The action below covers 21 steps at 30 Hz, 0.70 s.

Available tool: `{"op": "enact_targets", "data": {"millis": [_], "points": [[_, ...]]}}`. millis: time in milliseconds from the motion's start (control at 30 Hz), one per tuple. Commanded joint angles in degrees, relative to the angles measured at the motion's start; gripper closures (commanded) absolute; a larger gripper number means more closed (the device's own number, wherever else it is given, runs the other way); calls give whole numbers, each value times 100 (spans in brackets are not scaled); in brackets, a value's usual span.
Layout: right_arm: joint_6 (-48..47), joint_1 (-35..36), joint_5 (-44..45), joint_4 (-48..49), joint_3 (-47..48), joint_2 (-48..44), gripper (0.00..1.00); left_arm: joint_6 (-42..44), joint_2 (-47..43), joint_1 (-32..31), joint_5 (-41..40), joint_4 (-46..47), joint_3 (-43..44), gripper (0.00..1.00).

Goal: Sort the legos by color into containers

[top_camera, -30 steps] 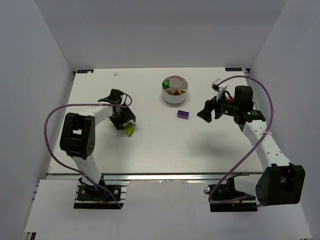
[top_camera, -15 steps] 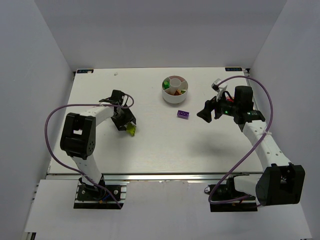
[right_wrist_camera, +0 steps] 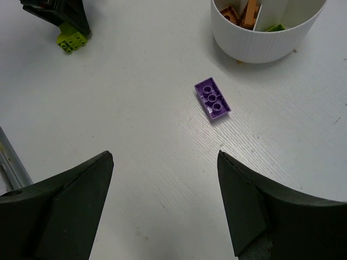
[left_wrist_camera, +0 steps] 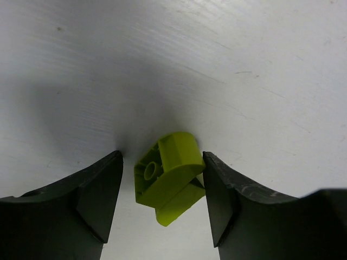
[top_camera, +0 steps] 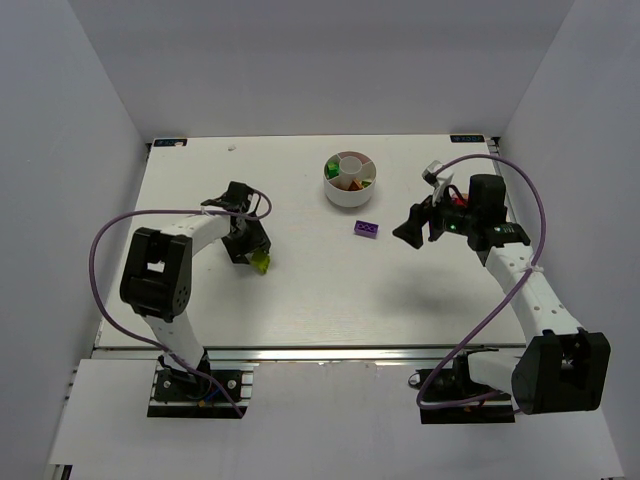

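Top view, change: the left pincer (top_camera: 252,250) has narrowed a little around the lime brick (top_camera: 260,263). The brick has barely shifted. The right pincer (top_camera: 410,232) hangs where it did.
Top view, meaning: I judge a grasp of the lime brick is about to close. Carrying it to the dish (top_camera: 351,200) is not yet begun.
Top view, places: the lime brick lies toward the left edge of the worktop (top_camera: 300,300), about midway between near and far. The dish sits toward the far edge, near the middle. The purple brick (top_camera: 367,229) lies just on its near side, apart from it.
Top view, room: bare worktop runs from the lime brick to the dish. The purple brick lies off that line, to the right.
Left wrist, grip: the left pincer (left_wrist_camera: 162,157) straddles the lime brick (left_wrist_camera: 168,170), released. One finger meets the brick's edge and the other stands off with a gap. The brick lies tilted on the worktop.
Right wrist, grip: the right pincer (right_wrist_camera: 164,157) is spread wide, holding nothing, above bare worktop.
Right wrist, room: the purple brick (right_wrist_camera: 212,99) lies ahead, flat and hollow underside up, clear of the dish (right_wrist_camera: 260,43) wall, with space all round for fingers. The lime brick (right_wrist_camera: 71,40) is well apart.
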Motion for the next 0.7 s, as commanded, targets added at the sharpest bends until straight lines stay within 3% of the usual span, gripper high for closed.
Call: {"op": "enact_targets", "data": {"millis": [0, 267, 400, 467, 667], "points": [[-174, -4, -290, -44, -69, -121, 18, 129, -357, 2, -386, -163, -101, 29], [-831, 653, -729, -745, -78, 90, 19, 279, -893, 2, -96, -75, -259, 26], [-2096, 1793, -783, -1055, -183, 186, 16, 174, -1367, 2, -35, 65, -444, 24], [-2415, 2130, -617, -819, -384, 248, 11, 112, -1604, 2, -61, 66, -470, 22], [-2801, 3561, 173, 709, -404, 948, 10, -11, -2755, 29, -202, -188, -645, 15]]}}
